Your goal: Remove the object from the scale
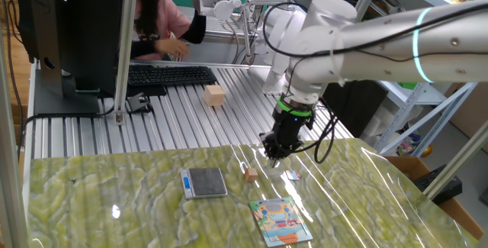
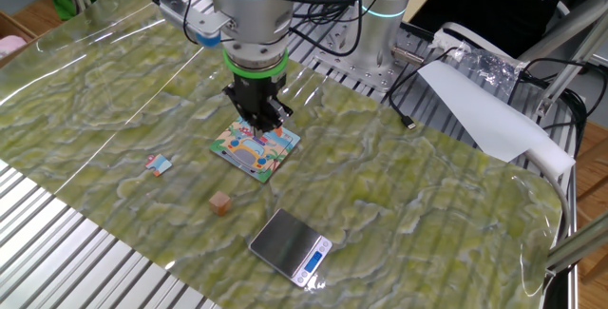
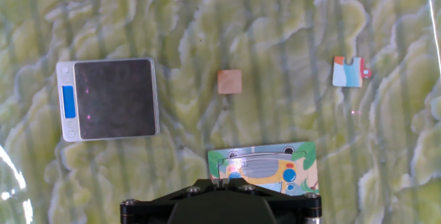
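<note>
Your cube (image 3: pixel 229 82) sits on desk (image 3: pixel 289 38), off scale (image 3: pixel 110 98), well clear of its right edge in hand view, not touching. Scale platform bare. Gripper (image 2: pixel 258 116) hangs above picture card (image 2: pixel 255 150), holding nothing; fingers closed

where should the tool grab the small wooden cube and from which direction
Come straight down on the cube and close on two opposite side faces. It sits flat on the table, apart from the scale and picture card, so every side is free.
</note>
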`<state>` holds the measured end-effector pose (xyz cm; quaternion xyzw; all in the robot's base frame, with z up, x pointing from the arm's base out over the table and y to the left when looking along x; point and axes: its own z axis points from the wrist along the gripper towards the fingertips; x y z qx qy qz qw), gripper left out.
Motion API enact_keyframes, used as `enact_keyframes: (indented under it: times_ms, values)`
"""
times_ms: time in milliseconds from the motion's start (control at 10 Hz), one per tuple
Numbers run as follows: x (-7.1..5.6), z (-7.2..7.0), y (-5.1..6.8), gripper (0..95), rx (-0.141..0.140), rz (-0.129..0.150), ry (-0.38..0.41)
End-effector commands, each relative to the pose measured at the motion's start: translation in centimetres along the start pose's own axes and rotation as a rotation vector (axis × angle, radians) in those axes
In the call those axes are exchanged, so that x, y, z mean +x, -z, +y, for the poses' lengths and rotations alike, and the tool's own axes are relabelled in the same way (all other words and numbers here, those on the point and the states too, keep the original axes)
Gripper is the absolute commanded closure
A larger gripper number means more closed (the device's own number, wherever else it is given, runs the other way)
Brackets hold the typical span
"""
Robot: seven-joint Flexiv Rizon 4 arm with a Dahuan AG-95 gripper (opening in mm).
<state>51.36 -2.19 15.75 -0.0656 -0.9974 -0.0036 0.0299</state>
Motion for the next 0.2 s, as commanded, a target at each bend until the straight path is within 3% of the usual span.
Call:
enact_keyframes:
  times_ms: [100, 200]
  values:
    - [-0.18, 0.07, -0.03, 95.0, 0.000, 0.007, -0.022]
    - [-0.18, 0.08, -0.03, 95.0, -0.001, 0.007, -0.023]
